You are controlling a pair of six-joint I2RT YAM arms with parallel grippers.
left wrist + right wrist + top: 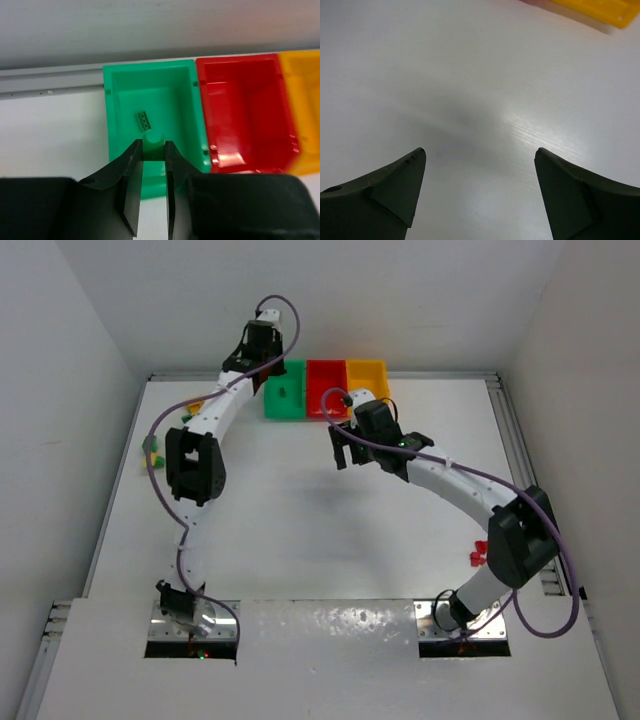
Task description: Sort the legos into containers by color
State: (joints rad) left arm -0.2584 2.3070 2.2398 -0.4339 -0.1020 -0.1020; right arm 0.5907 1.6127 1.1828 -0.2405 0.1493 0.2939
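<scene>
One white surface (300, 530) is carrying it all. Three bins are sitting side by side at its far edge: green bin (185, 100), red bin (240, 100), yellow bin (305, 100). Left gripper (153, 145) is hanging over the green bin, pinched to a slit; whether it's gripping anything, I can't tell. Right gripper (480, 152) is gaping wide, holding nothing. One green lego (143, 120) is lying in the green bin. Two red legos (478, 552) are peeking out by the right arm (470, 485). A green-and-yellow cluster (152, 452) at the left edge is too small to count.

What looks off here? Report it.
Nothing damaged or askew: green bin, red bin and yellow bin stand in a neat row. Unsorted legos lie at the left edge of the table, red legos beside the right arm.
</scene>
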